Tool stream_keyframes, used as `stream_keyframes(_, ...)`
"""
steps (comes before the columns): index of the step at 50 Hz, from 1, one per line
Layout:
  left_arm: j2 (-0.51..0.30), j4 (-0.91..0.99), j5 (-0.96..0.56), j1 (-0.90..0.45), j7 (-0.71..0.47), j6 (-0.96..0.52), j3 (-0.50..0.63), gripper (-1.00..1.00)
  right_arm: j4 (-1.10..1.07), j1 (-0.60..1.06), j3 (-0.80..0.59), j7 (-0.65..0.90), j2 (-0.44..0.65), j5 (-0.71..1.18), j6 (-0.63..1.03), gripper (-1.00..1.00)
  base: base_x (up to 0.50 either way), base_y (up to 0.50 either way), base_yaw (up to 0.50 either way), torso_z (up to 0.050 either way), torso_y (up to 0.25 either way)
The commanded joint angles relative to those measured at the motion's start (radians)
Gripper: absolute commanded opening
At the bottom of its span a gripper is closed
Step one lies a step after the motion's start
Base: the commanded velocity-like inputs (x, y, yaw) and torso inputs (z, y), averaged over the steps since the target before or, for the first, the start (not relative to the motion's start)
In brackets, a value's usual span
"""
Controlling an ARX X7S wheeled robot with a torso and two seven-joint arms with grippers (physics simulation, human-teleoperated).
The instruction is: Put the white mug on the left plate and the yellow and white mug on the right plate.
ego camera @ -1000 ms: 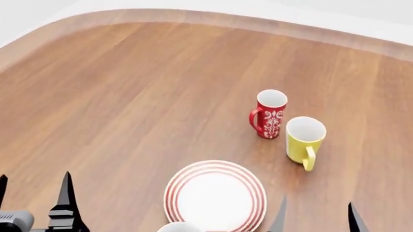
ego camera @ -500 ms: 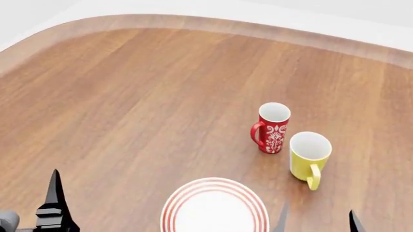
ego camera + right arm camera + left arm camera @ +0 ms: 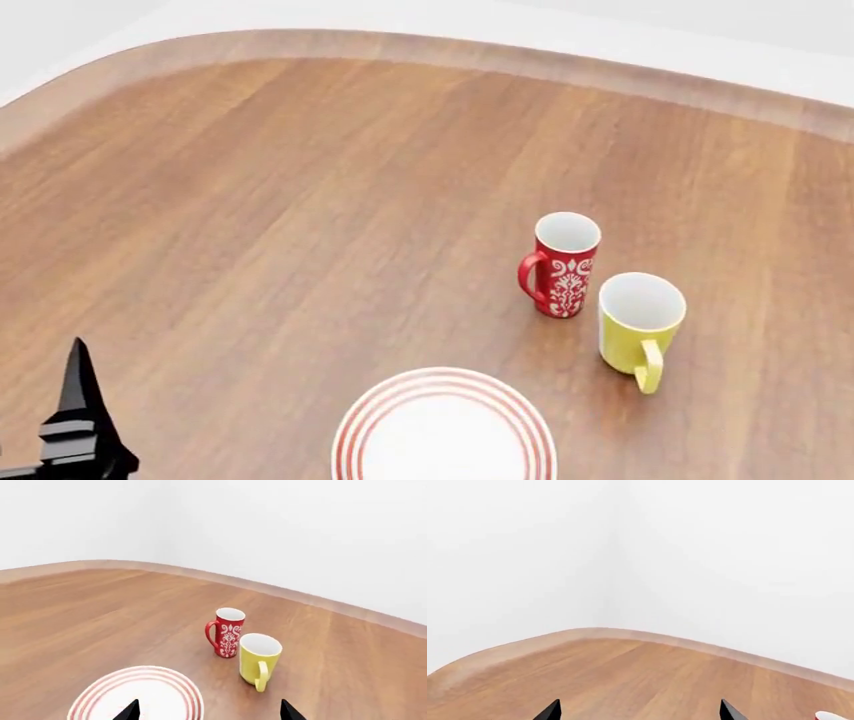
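Your yellow and white mug (image 3: 639,329) stands on the counter (image 3: 267,220) just beside the red mug (image 3: 563,262), handle toward you. Only 1 plate (image 3: 445,428) shows, cut off at the frame edge; I can't tell which it is. Both pincers are released and empty. Reach carelessly with the right pincer (image 3: 208,711) and you'll likely topple the yellow and white mug.

The wooden table (image 3: 267,230) has a rounded pale edge at the far side. On it stand a red mug (image 3: 562,264) with white pattern and, just beside it, the yellow and white mug (image 3: 638,330), both upright. Nearer lies a plate (image 3: 445,428) with red rings, probably the right plate, cut off by the frame edge.
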Motion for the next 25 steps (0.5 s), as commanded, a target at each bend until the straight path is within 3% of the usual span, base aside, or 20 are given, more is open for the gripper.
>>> stream_keyframes(1, -0.002, 0.009, -0.017, -0.002, -0.014, -0.010, -0.004, 1.00, -0.104, -0.114, 0.027, -0.086, 0.085, 0.098, 0.036, 1.00, 0.00, 0.00, 0.00, 0.000, 0.000)
stream_keyframes(8, -0.007, 0.004, -0.020, -0.004, -0.015, -0.009, -0.002, 1.00, -0.164, -0.215, 0.070, -0.135, 0.135, 0.168, 0.034, 1.00, 0.00, 0.00, 0.00, 0.000, 0.000)
stream_keyframes(25, -0.013, 0.029, -0.033, 0.001, -0.034, -0.026, 0.000, 1.00, -0.229, -0.351, 0.080, -0.183, 0.219, 0.109, 0.032, 1.00, 0.00, 0.00, 0.00, 0.000, 0.000)
